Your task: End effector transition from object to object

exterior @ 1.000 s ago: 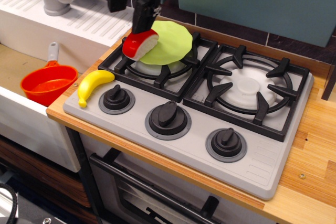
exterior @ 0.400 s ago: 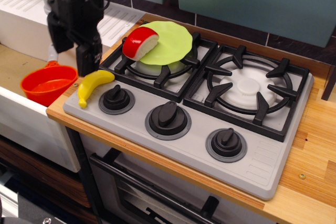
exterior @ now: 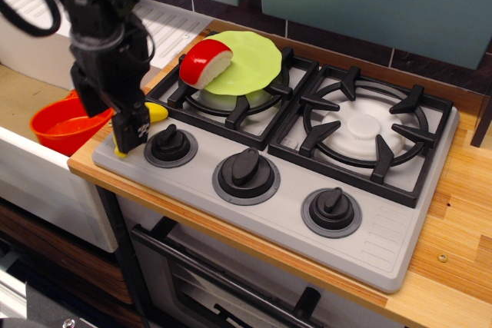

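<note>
My black gripper (exterior: pixel 112 124) hangs on its cabled arm over the front left corner of the grey stove top (exterior: pixel 307 220). Its two blocky fingers (exterior: pixel 132 125) stand apart, so it is open and holds nothing. It is directly over a yellow banana (exterior: pixel 158 113), which it mostly hides; only the banana's two ends show. A red and white wedge (exterior: pixel 205 63) lies on the edge of a green plate (exterior: pixel 250 59) on the back left burner, apart from the gripper.
An orange pot (exterior: pixel 58 124) sits in the sink to the left, just behind the gripper. Three black knobs (exterior: pixel 246 168) line the stove front. The right burner grate (exterior: pixel 361 128) is bare. A wooden counter (exterior: pixel 461 236) lies to the right.
The gripper left the red and white wedge on the plate, swung left and forward, and came down over the banana. The wedge and plate have stayed put.
</note>
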`<state>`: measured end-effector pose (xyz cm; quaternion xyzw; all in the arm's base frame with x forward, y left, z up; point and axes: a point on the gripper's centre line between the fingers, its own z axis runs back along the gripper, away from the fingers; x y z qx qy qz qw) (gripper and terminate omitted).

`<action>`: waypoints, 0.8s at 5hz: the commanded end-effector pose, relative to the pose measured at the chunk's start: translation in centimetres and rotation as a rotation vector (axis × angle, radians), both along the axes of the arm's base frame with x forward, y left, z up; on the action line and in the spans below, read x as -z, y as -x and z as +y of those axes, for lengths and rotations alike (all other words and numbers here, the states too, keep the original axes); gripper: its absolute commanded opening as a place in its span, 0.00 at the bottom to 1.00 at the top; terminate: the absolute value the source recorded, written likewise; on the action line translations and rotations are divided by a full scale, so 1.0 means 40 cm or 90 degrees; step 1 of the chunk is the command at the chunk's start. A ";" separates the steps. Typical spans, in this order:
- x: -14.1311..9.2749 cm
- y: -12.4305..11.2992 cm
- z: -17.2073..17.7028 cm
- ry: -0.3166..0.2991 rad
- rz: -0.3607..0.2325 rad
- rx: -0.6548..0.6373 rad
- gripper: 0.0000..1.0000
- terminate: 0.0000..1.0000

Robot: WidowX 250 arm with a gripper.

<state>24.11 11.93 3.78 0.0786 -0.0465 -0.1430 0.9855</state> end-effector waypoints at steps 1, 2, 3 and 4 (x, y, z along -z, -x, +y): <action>0.030 -0.035 0.007 -0.003 -0.063 0.017 1.00 0.00; 0.064 -0.055 0.017 0.008 -0.081 0.023 1.00 0.00; 0.074 -0.064 0.018 0.008 -0.077 0.024 1.00 0.00; 0.076 -0.072 0.014 0.004 -0.042 0.032 1.00 0.00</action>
